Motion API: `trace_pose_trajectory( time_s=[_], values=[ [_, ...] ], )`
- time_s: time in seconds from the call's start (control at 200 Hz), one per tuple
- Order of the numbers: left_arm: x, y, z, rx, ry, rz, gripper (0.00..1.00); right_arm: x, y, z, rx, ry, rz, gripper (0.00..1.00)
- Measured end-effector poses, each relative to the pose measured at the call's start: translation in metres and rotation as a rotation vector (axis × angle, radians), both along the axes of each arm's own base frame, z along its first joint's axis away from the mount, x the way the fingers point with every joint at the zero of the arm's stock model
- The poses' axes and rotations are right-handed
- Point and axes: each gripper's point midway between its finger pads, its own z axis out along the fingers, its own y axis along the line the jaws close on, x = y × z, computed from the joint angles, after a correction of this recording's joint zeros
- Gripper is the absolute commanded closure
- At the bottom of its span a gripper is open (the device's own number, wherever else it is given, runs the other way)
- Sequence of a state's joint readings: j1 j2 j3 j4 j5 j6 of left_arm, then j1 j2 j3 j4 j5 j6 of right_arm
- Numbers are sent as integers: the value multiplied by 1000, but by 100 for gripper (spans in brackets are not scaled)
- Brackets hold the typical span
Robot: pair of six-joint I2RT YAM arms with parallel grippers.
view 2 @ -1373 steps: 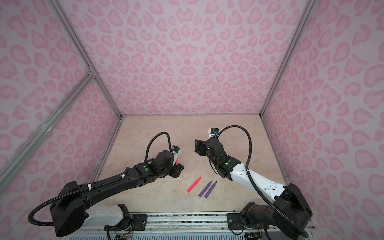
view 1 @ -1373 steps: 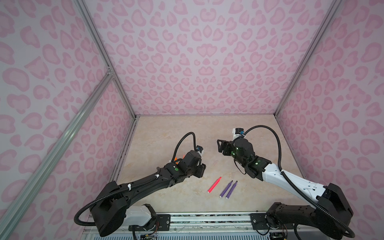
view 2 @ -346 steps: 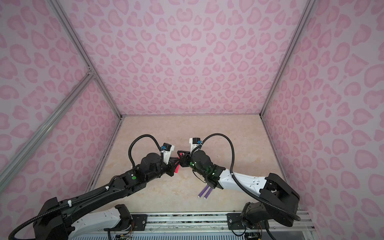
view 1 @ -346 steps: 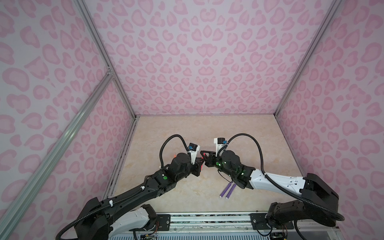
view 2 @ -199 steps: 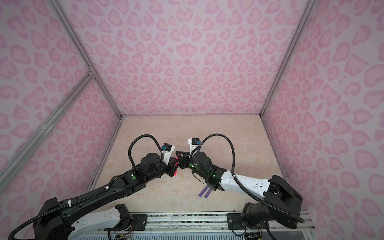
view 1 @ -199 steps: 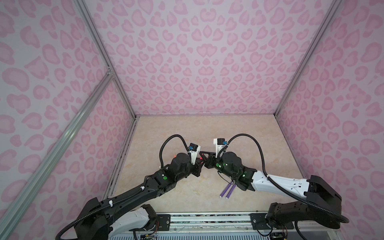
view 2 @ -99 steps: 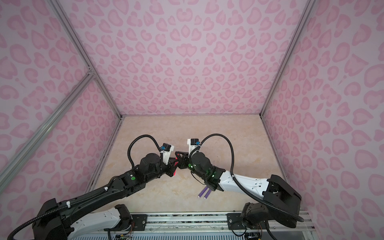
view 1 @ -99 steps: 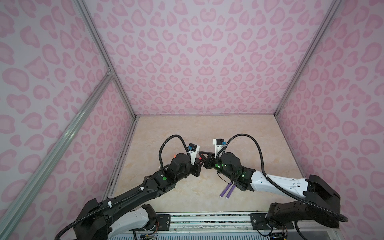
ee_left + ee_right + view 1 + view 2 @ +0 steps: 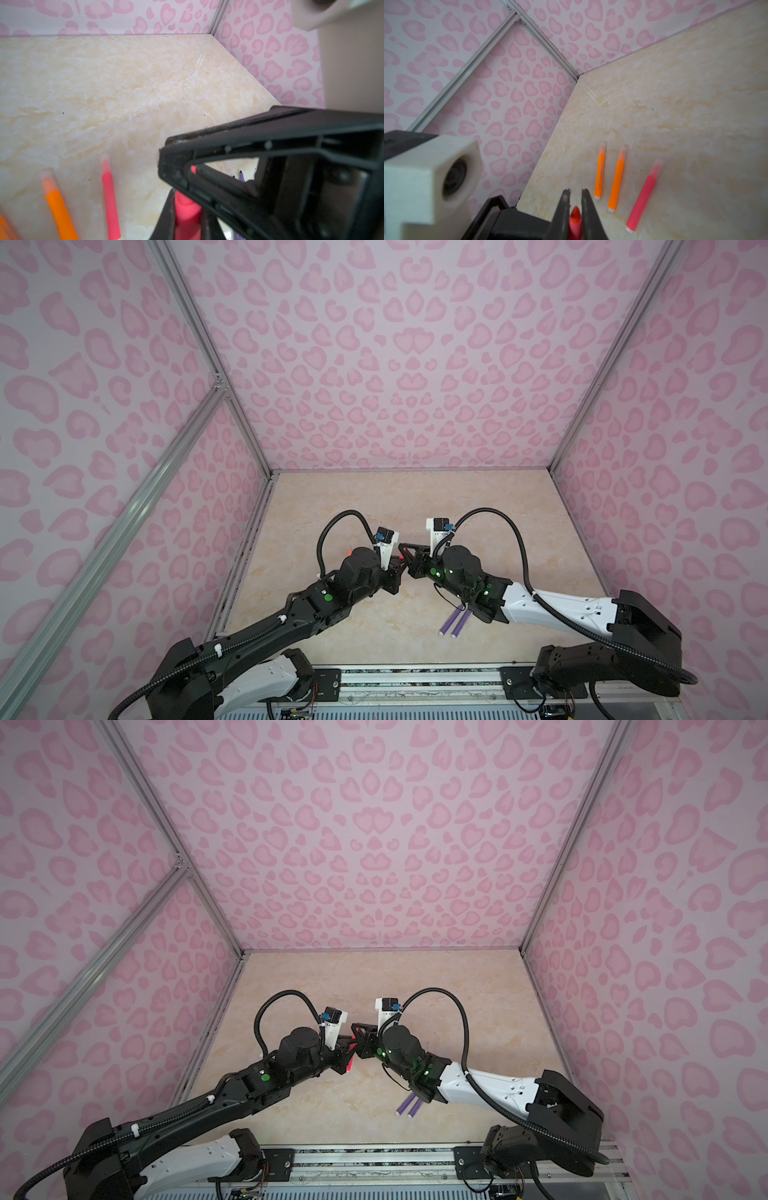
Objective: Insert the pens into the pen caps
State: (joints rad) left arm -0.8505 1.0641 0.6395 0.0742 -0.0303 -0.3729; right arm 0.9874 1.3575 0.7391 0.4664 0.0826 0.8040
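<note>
Table [image 9: 415,506]: beige marbled surface, enclosed by pink-patterned walls [image 9: 395,344]. The left arm [image 9: 291,618] enters from the lower left of both top views and reaches to centre frame. The left gripper [image 9: 397,570] has its fingers clamped together on the held pink-red pen [image 9: 351,1057], which shows as a short red strip at the fingertips, just below centre frame and clear of the table. The right wrist view shows a row lying flat on the table beyond the two grippers: two orange pens [image 9: 616,182] and the lying pink-red pen [image 9: 642,195], roughly parallel, near one another but not touching. Each carries one of the clear caps [image 9: 624,149] over its far end. The left wrist camera [image 9: 425,176] fills the near side of that view. The right gripper [image 9: 409,558] meets the left gripper tip to tip at centre frame. Its fingers [image 9: 564,205] stand slightly apart on either side of the held pen's end. Whether they press on it cannot be told. The right arm [image 9: 557,608] runs off to the lower right of both top views. Two purple pens [image 9: 461,623] lie side by side on the table, touching or nearly so, right of centre and low in frame. Their far ends are hidden under the right arm. No cap can be made out on them.
</note>
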Motion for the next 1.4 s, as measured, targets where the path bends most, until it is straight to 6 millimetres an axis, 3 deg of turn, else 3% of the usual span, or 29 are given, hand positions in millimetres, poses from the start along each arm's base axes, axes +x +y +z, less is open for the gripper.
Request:
trace_pose_trajectory(
  time_s=[0.09,0.165,0.385,0.485,0.67,1.045,1.405],
  values=[
    [6,4,-3,13,0,40,97,1,-8,6,-9,-18,-26,35],
    [15,13,-8,40,14,106,97,2,-20,6,-18,-24,-70,29],
    [40,53,-27,89,78,322,97,22,-71,-14,-109,3,-285,26],
    [40,59,-30,85,84,350,97,35,-96,-34,-174,44,-387,28],
    [40,60,-29,81,82,350,97,52,-129,-93,-345,179,-492,32],
    [38,56,-34,85,101,327,97,68,-99,-153,-527,349,-399,42],
    [36,53,-33,77,106,311,97,61,-95,-187,-595,414,-367,44]
  ],
)
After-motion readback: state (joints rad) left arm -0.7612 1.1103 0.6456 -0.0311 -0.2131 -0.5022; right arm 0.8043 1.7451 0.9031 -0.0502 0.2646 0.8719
